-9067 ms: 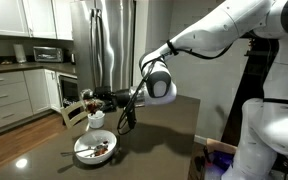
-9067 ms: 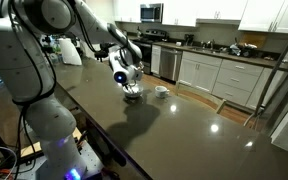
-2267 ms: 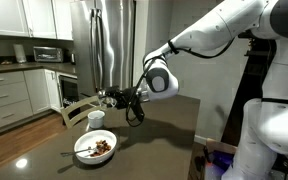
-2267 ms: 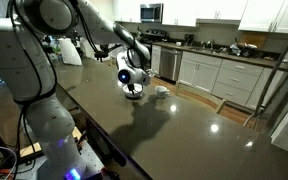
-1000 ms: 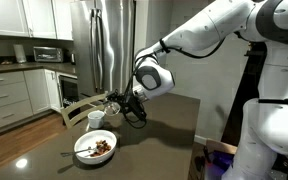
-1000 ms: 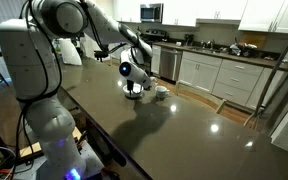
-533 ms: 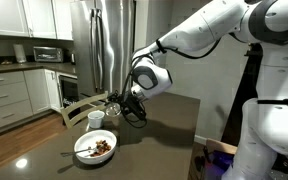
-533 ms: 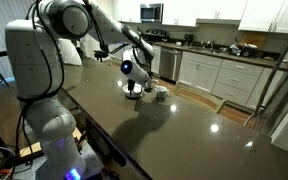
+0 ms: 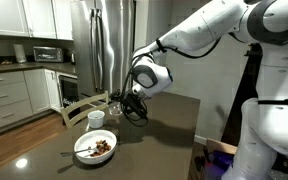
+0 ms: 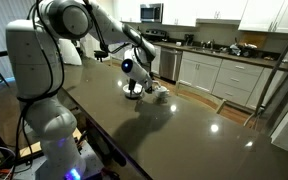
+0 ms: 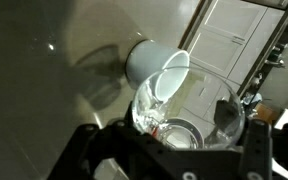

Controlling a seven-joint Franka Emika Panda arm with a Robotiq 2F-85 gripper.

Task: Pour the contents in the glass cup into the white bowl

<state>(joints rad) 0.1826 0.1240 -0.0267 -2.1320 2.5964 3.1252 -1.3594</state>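
The gripper [image 11: 191, 128] is closed on the glass cup [image 11: 187, 98]. In the wrist view its dark fingers [image 11: 254, 140] clamp the tumbler from 3 and 9 o'clock. The camera looks in through the cup's wide rim to the thick round base, and the walls and base look clear. Whether the base touches the countertop cannot be told.

At 11 o'clock from the cup in the wrist view, just beside its rim, is a white mug [image 11: 156, 66]. Its mouth is turned toward the glass.

In an exterior view the gripper [image 9: 115, 103] reaches in slanting down from about 2 o'clock, above the dark countertop [image 9: 154, 140]. The cup is small and transparent but can be picked out there. The mug [image 9: 95, 118] stands upright at about 8 o'clock from the gripper, close by.

The white bowl [image 9: 80, 143] rests on the countertop at 6 o'clock from the mug, near it but apart from it. It is at about 7 o'clock from the gripper. The contents [image 9: 101, 147], a dark brown and reddish heap, lie inside the bowl toward its 3 o'clock side.

From the opposite side, the gripper [image 10: 134, 88] hangs low over the long counter, with the mug [image 10: 162, 92] at its 3 o'clock.

A stainless refrigerator [image 9: 104, 45] stands at 12 o'clock behind the gripper.
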